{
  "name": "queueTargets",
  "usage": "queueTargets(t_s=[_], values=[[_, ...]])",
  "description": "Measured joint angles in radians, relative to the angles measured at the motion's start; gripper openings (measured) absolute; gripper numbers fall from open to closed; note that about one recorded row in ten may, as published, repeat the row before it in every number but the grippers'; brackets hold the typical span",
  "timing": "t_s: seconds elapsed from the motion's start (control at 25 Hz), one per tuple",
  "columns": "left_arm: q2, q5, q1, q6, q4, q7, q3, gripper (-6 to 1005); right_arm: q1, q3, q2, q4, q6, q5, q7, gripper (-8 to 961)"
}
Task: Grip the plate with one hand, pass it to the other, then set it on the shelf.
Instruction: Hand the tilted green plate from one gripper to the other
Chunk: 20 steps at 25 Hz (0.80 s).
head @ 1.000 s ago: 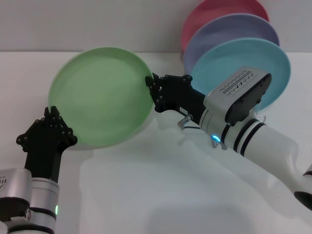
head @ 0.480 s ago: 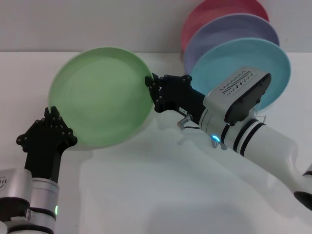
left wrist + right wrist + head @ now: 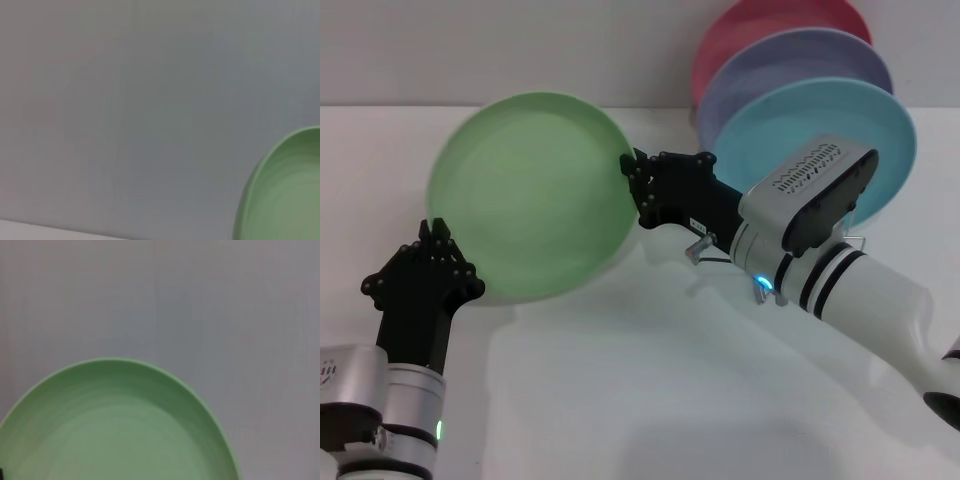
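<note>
Right end effector (image 3: pixel 638 190) grasps the green plate (image 3: pixel 530 197) upright above the desk's (image 3: pixel 620 380) left side; left end effector (image 3: pixel 438 262) grips its rim too

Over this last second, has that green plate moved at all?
Yes, slightly. The green plate has drifted toward the blue plate standing at the back, with both tools, left and right, at its rim.

Plate held upright between two grippers, rack behind to the right.

The plate (image 3: pixel 532 195) stands on edge above the table (image 3: pixel 620 400). The left gripper (image 3: pixel 432 262) sits at its lower left rim, the right gripper (image 3: pixel 638 190) at its right rim. Three more plates (image 3: pixel 800 100) stand one behind another in the shelf (image 3: pixel 858 243), behind the right arm.
</note>
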Motion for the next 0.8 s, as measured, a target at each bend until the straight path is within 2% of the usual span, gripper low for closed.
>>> queueTargets(t_s=[0.32,0.8], values=[[0.004,0.081,0.008,-0.003,-0.051,-0.127,-0.004,44,0.001,-0.004,0.000,-0.002,0.000,0.000,-0.002,37],[0.005,0.105,0.009,0.007,-0.113,-0.231,-0.008,432,0.001,-0.001,0.001,-0.002,-0.001,-0.001,-0.017,30]])
